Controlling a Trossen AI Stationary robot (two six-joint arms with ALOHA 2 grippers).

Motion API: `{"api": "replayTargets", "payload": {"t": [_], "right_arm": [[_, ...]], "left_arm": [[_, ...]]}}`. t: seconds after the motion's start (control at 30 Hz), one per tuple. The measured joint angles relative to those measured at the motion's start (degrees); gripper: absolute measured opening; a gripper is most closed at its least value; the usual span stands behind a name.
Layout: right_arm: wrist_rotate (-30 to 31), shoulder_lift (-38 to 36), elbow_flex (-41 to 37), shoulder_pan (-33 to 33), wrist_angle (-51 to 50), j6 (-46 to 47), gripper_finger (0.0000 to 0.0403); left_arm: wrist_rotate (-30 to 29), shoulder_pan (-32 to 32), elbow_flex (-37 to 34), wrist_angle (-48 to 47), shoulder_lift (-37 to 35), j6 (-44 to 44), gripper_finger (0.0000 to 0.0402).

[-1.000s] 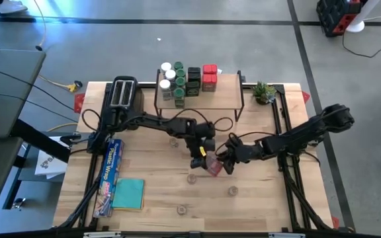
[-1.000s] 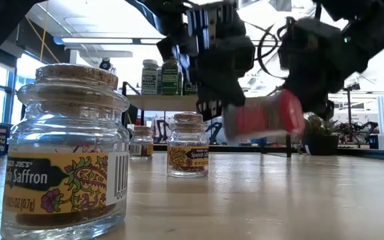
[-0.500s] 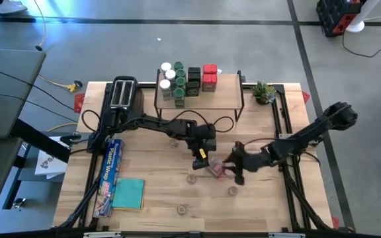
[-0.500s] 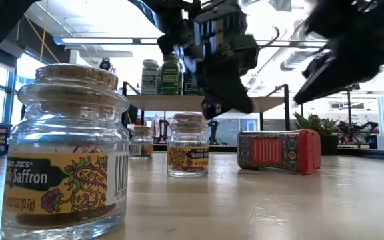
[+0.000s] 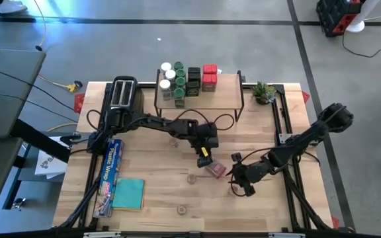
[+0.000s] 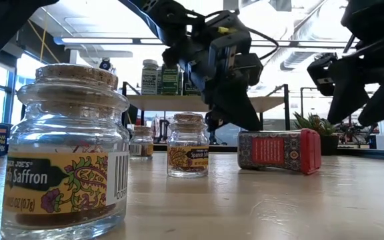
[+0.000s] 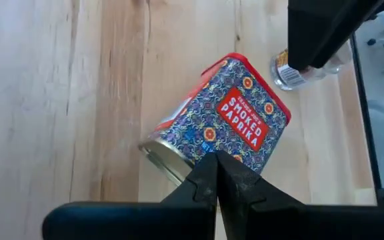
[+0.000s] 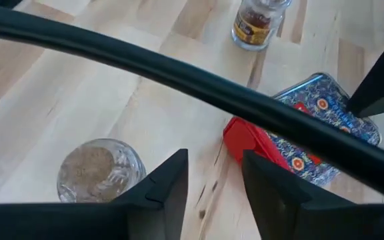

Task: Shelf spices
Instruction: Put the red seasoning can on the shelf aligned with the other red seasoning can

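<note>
A red-lidded paprika tin lies on its side on the table, also in the low view. My left gripper is shut, its tips just over the tin's patterned side. My right gripper is open and hovers near and right of the tin, above a tiny clear jar. More cork-topped jars stand loose on the table. The shelf carries white-lidded and green-lidded jars, black boxes and red tins on its left half. My left gripper's shut fingertips stand at the tin's upper side, slanting down from the far-left. I cannot tell whether they touch it. The tin lies flat on the table.
A black toaster stands left of the shelf and a small plant right of it. A long blue foil box and a teal cloth lie at the table's left. A cork-topped jar stands close to the low camera.
The tin was held off the table between the two grippers; it came down and now lies on its side. My right gripper has let go and drawn back toward the table's near-right. My left gripper has kept close to the tin.
</note>
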Motion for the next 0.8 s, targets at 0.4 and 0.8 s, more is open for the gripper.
{"api": "replayTargets", "payload": {"t": [0.4, 0.8], "right_arm": [[9.3, 0.6, -0.1, 1.5, 0.5, -11.4, 0.0191], [10.3, 0.6, -0.1, 0.6, -0.8, -21.5, 0.0235]], "left_arm": [[-1.4, 0.0, 0.2, -3.5, 0.0, 2.9, 0.0000], [-4.3, -1.0, 0.1, -4.2, -5.3, 1.0, 0.0000]]}}
